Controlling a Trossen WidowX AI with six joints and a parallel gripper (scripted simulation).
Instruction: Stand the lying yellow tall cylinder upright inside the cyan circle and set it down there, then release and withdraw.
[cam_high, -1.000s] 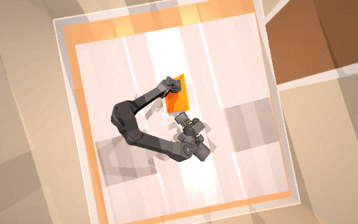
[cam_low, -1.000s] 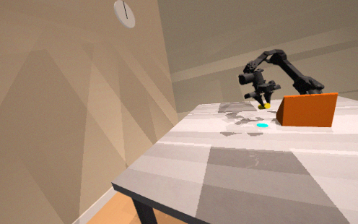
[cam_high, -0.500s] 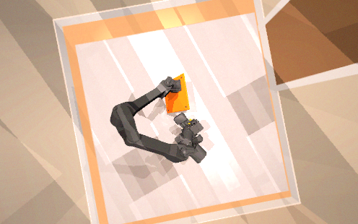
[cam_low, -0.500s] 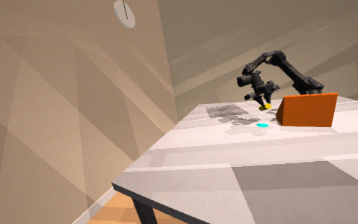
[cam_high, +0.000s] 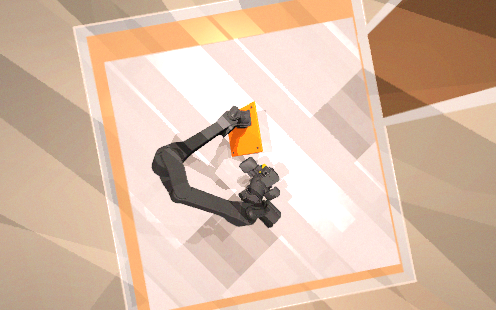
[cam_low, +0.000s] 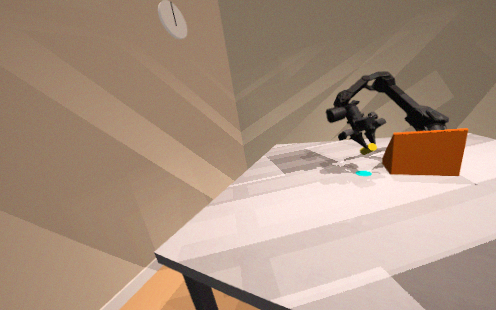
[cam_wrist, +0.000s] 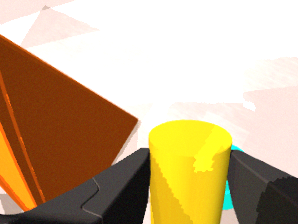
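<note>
The yellow tall cylinder (cam_low: 369, 149) (cam_wrist: 188, 187) is held across the fingers, far from upright, with one end face towards the exterior camera. It appears to hang above the table; only small yellow bits show in the top view. My gripper (cam_low: 370, 144) (cam_wrist: 188, 159) is shut on the cylinder, one finger on each side. The cyan circle (cam_low: 364, 173) lies flat on the table, about beneath the cylinder. In the wrist view the circle (cam_wrist: 228, 199) is mostly hidden behind the cylinder and the right finger. In the top view the arm hides the circle.
A large orange wedge-like block (cam_high: 248, 142) (cam_low: 427, 155) (cam_wrist: 65, 110) stands close beside the circle and the gripper, on the right in the exterior view and on the left in the wrist view. The arm's base is behind it. Striped light and shadow cross the white table (cam_low: 240, 220).
</note>
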